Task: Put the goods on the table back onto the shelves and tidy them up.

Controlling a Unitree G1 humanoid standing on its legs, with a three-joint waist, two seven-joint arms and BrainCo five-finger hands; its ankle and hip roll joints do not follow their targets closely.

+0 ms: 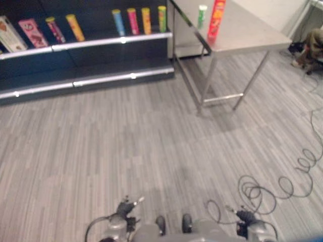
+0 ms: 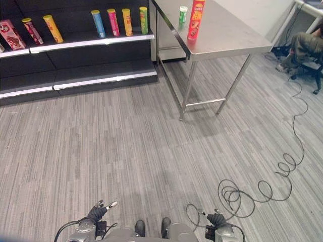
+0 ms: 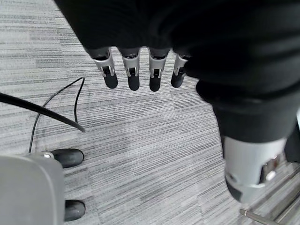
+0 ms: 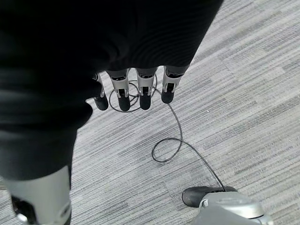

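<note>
A tall red can (image 2: 195,20) and a shorter green can (image 2: 182,15) stand upright near the left edge of the steel table (image 2: 227,38) at the far right. My left hand (image 2: 97,212) and right hand (image 2: 217,219) hang low at my sides, far from the table. In the left wrist view my left hand (image 3: 132,75) has straight fingers over bare floor and holds nothing. My right hand (image 4: 145,93) in the right wrist view is the same, open and empty above the carpet.
A dark shelf unit (image 2: 101,48) runs along the far left; its upper shelf carries several upright cans (image 2: 113,22) and a pink box (image 2: 10,34). The lower shelf (image 2: 101,75) is bare. A person (image 2: 304,44) sits at the far right behind the table.
</note>
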